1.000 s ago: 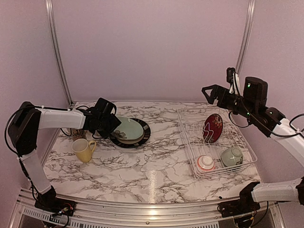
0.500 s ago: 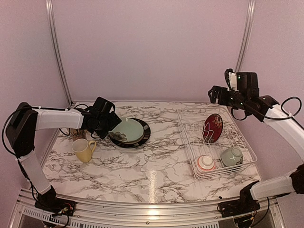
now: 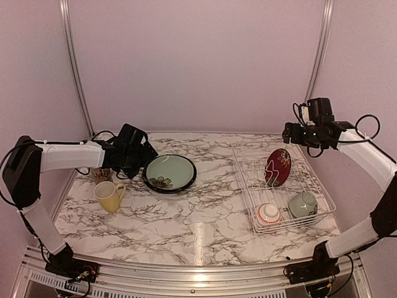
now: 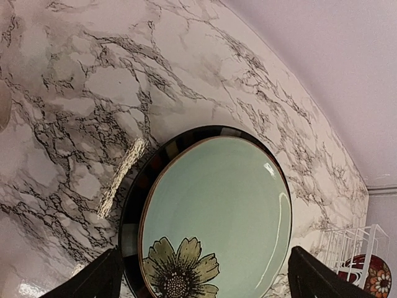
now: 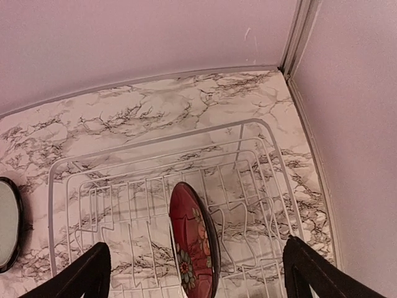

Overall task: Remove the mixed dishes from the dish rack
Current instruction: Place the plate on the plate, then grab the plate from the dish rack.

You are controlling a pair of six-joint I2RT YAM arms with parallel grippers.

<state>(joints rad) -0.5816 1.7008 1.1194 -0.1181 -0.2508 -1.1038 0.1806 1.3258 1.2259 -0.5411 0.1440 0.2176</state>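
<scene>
There are 3 plates: black-rimmed plate (image 3: 169, 190), pale green plate (image 3: 169, 169), red patterned plate (image 3: 278, 167). 2 bowls: red-rimmed bowl (image 3: 268, 213), green bowl (image 3: 303, 204). 2 mugs: yellow mug (image 3: 109, 196), printed mug (image 3: 102, 176). 1 dish rack (image 3: 254, 168).

Left gripper (image 3: 144, 161) low, right gripper (image 3: 288, 133) high, jaws apart.

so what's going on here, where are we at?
Two arms are emptying the dish rack. The green plate sits stacked on the black-rimmed plate at the left of the table. The left claw is open beside them, holding nothing. The yellow mug stands nearby. The right claw hovers open above the rack's far end, over the red plate standing upright in the tines. A green bowl and a red-rimmed bowl sit at the rack's near end.
</scene>
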